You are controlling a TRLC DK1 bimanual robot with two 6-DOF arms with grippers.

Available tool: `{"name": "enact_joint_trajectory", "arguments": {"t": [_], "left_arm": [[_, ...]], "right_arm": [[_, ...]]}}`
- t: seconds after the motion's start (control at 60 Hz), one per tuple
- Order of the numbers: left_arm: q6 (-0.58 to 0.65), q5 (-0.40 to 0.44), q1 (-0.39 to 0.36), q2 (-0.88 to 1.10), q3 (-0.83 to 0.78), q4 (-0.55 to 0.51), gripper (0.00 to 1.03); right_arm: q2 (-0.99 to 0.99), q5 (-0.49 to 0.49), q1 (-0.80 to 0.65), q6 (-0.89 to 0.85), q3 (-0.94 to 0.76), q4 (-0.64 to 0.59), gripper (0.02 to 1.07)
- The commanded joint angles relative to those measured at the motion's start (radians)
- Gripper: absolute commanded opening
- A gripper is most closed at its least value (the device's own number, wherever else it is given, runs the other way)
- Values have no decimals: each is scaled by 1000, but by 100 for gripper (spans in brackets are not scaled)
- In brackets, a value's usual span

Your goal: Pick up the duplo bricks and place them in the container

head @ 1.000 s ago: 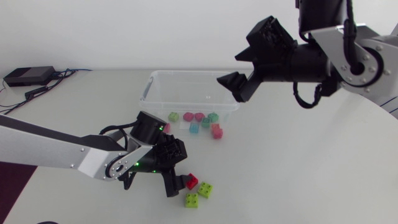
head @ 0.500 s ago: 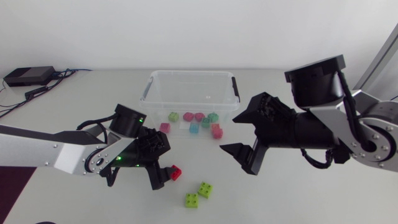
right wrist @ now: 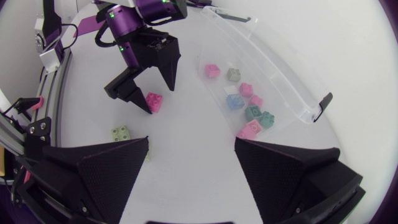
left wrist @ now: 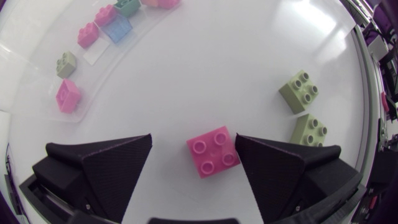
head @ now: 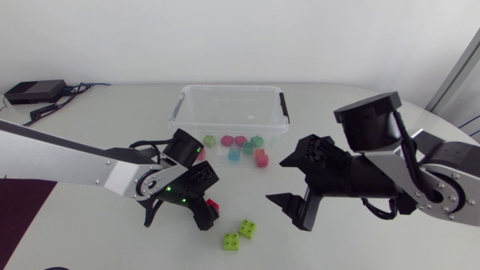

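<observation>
From above, the left gripper (head: 209, 211) stands low over the table (head: 112, 120) just in front of the clear container (head: 180, 101). Its own fingers hide much of what lies between them, and only part of a reddish-pink brick (head: 214, 204) shows. The left wrist view settles it: that brick, a two-by-two with four studs, lies flat on the table between the spread fingers. It sits close against one finger with a plain gap to the other, so the gripper is released and grasps nothing. The right wrist view shows the same from across the table, one fingertip down on either side of the brick. The right gripper (head: 275, 181) hangs above the table beside the container's near corner, fingers wide apart and holding nothing. Three bricks lie loose on the table: the reddish-pink one and two lime-green bricks (head: 247, 228), near each other just beyond the left gripper. The right wrist view shows only one of the green pair in full, the other mostly behind its own finger. Inside the container lie nine bricks (right wrist: 234, 101): five pink or salmon, two teal, one pale green, one blue. The left wrist view catches only some of them.
</observation>
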Motion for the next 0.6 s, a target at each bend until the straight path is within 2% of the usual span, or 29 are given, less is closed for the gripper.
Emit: {"name": "enact_joint_trajectory", "arguments": {"t": [0.0, 0.067, 0.2, 0.317, 0.467, 0.483, 0.533, 0.583], "left_arm": [[-61, -16, -12, 36, 37, -28, 87], [-83, -25, -29, 36, 51, -54, 87], [-130, -53, -34, 45, 97, -128, 73], [-156, -76, -37, 48, 129, -192, 72], [-179, -88, -37, 73, 169, -243, 50], [-187, -88, -37, 76, 171, -246, 42], [-192, -88, -37, 79, 171, -254, 29], [-193, -88, -35, 79, 172, -260, 26]], "right_arm": [[7, 1, 17, 11, -31, 7, 102], [8, 1, 22, 11, -40, 14, 102], [13, 1, 22, 9, -51, 17, 102], [17, 1, 24, 11, -58, 21, 102], [53, 3, 40, 19, -65, 35, 102], [56, 1, 42, 19, -65, 35, 102], [73, 5, 50, 22, -68, 37, 102], [89, 5, 56, 20, -69, 37, 102]]}}
